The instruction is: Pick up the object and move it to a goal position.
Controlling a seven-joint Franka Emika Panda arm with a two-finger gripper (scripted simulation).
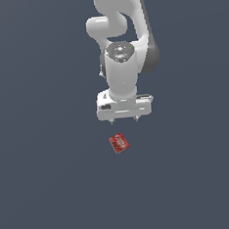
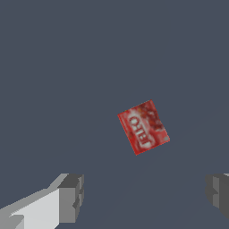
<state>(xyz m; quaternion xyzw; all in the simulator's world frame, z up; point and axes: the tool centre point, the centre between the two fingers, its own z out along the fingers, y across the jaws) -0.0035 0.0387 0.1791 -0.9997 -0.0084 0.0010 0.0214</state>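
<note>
The object (image 1: 119, 143) is a small flat red box with white printing, lying on the dark grey surface and turned at an angle. In the exterior view it sits just below my white gripper (image 1: 125, 119), a little toward that view's left. In the wrist view the object (image 2: 143, 127) lies flat, apart from both grey fingertips (image 2: 71, 197). My gripper (image 2: 145, 194) is open, its fingers spread wide with nothing between them, and it hovers clear of the box.
A uniform dark grey surface (image 1: 44, 191) surrounds the box on all sides. The white arm (image 1: 121, 32) rises behind the gripper toward the top of the exterior view. No other objects show.
</note>
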